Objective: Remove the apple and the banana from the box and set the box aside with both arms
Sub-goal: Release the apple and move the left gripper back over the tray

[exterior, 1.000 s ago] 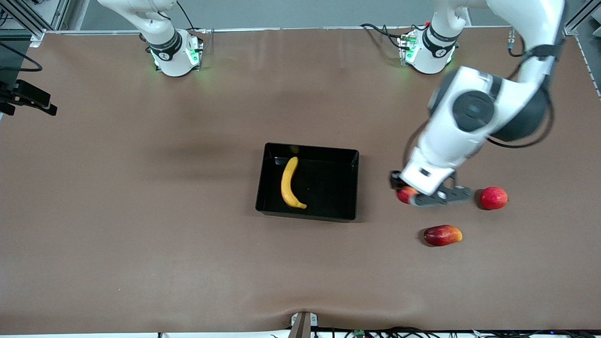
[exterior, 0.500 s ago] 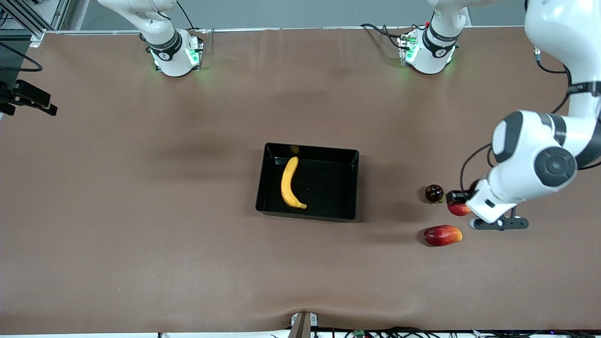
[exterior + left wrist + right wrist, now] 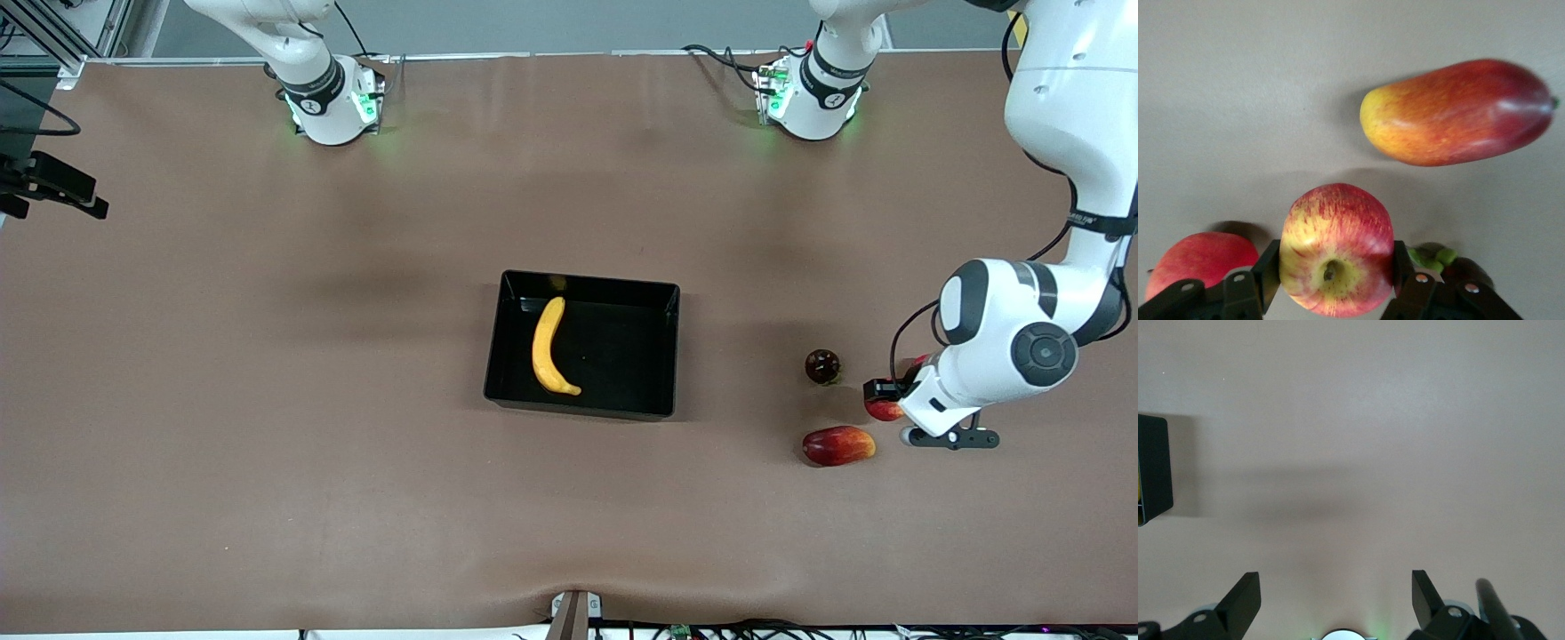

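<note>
The box (image 3: 582, 284) is a glossy black tray in the middle of the table, and the yellow banana (image 3: 551, 347) lies inside it. My left gripper (image 3: 885, 402) is low over the table toward the left arm's end, shut on the red apple with yellow patches (image 3: 883, 411). The left wrist view shows the apple (image 3: 1336, 233) clamped between the two black fingers (image 3: 1267, 275) of the left gripper (image 3: 1336, 270). My right gripper (image 3: 1336, 600) is at the left edge of the front view. It hangs open and empty over bare table, far from the box (image 3: 1151, 470).
An oblong red-yellow mango-like fruit (image 3: 838, 445) (image 3: 1458, 113) lies just nearer the front camera than the held apple. A small dark maroon fruit (image 3: 822, 365) sits on the box side of it. Another round red fruit (image 3: 918, 362) (image 3: 1201, 263) is mostly hidden by the left arm.
The left arm has swung away from the box toward its own end of the table, carrying the apple past the maroon fruit. The right arm has not moved.
</note>
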Tool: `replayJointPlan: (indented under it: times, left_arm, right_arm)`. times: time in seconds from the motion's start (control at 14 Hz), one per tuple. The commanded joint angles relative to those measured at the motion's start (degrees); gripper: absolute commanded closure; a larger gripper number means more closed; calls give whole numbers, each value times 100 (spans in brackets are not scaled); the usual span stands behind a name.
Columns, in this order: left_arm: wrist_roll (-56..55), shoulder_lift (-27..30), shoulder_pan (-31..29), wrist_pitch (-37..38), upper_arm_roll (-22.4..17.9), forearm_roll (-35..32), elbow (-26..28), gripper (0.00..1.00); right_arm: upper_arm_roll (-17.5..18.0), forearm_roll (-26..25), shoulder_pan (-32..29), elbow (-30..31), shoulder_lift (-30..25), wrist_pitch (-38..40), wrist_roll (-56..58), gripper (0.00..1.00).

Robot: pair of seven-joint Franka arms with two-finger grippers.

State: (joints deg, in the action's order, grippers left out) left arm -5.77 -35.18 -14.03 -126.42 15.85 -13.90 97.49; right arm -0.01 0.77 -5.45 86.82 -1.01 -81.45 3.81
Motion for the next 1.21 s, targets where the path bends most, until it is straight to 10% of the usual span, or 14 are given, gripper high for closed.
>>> replayJointPlan:
  times: [0.0,0.07,0.21,0.29,0.5,0.93,1.14]
  left_arm:
    - [14,-94,-108,-76,59,-121,42,100]
    - [14,-112,-100,-76,59,-130,33,99]
    - [23,-95,-74,-67,59,-139,7,11]
    - [110,-51,-56,-32,68,-156,6,0]
    - [93,405,-21,344,199,-139,-46,0]
    - [-1326,820,137,1216,1752,-147,-240,0]
    - [-2170,452,1319,1146,1861,-305,-580,0]
  right_arm:
    - [72,11,-106,-7,-22,42,-12,0]
    - [72,11,-106,-7,-22,42,-12,0]
    - [72,11,-106,-7,-22,42,-12,0]
    - [72,11,-106,-7,-22,42,-12,0]
    - [72,11,-106,-7,-22,42,-12,0]
    - [72,11,-106,-7,-22,42,-12,0]
    - [72,11,-106,-7,-22,42,-12,0]
